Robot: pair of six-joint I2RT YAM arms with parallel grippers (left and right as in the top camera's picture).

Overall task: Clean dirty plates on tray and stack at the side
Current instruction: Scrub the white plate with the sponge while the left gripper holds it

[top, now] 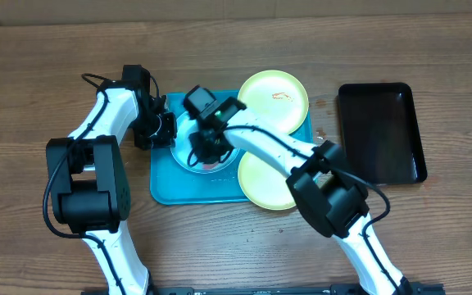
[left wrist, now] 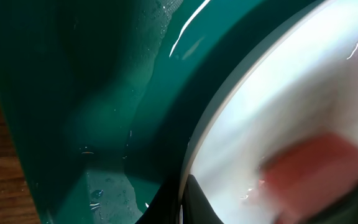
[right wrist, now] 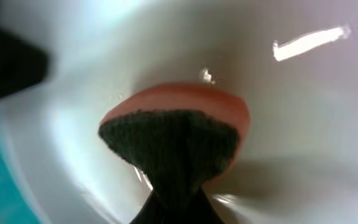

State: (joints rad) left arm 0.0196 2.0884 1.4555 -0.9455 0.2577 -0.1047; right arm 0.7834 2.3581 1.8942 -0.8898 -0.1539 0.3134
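Note:
The turquoise tray (top: 164, 187) holds the pale blue plate (top: 180, 141) at its left. One yellow-green plate (top: 274, 100) with a red smear lies at the tray's far right. The other yellow-green plate (top: 262, 182) lies at its near right, overhanging the rim. My left gripper (top: 167, 128) is shut on the pale blue plate's left rim (left wrist: 194, 149), one finger on each side (left wrist: 182, 205). My right gripper (top: 206, 152) is shut on a red sponge (right wrist: 179, 124) with a dark scrub face and presses it on the pale blue plate (right wrist: 303, 112). The sponge shows blurred in the left wrist view (left wrist: 316, 174).
A smaller black tray (top: 381, 131) lies on the wooden table to the right of the turquoise tray. My right arm crosses over the tray. The tray floor (left wrist: 92, 93) is wet with droplets beside the plate.

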